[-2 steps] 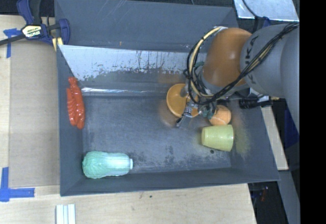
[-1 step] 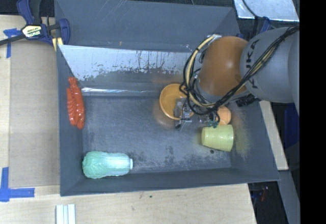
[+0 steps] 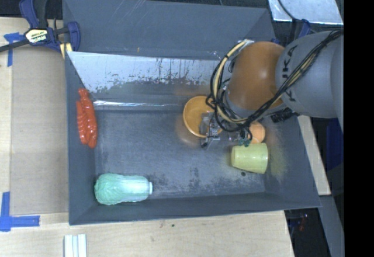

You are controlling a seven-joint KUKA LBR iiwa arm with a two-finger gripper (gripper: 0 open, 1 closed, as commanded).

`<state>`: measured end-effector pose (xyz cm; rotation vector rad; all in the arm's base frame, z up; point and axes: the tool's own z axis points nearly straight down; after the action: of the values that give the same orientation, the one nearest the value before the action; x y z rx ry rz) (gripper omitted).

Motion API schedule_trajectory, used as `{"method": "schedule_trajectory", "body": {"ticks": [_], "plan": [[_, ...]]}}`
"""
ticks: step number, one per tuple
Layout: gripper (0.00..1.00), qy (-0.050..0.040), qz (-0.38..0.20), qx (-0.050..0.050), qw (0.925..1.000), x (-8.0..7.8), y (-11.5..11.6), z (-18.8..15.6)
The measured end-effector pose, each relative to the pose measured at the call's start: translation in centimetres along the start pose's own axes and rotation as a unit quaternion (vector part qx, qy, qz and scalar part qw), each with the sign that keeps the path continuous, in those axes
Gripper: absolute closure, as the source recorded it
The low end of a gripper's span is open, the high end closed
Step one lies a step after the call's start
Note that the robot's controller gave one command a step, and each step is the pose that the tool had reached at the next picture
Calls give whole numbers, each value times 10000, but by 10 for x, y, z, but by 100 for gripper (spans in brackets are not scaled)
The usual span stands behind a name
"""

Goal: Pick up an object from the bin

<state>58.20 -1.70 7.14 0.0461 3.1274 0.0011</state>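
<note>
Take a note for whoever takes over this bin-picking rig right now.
Gripper: low in the bin's right half, at the edge of the yellow-orange bowl; nothing visibly held.
Close by: pale green cup on its side, small orange thing.
Far side: red bumpy piece by the left wall, mint-green piece near the lower left corner.
Done: nothing lifted out.
Left: grasp one thing and lift it.

The arm (image 3: 312, 77) reaches in, its orange-covered wrist (image 3: 252, 82) angled downward.
</note>
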Motion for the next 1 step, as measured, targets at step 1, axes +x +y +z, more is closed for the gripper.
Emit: {"method": "schedule_trajectory", "body": {"ticks": [1], "plan": [[100, 47, 2, 0, 10000, 3, 0, -27]]}}
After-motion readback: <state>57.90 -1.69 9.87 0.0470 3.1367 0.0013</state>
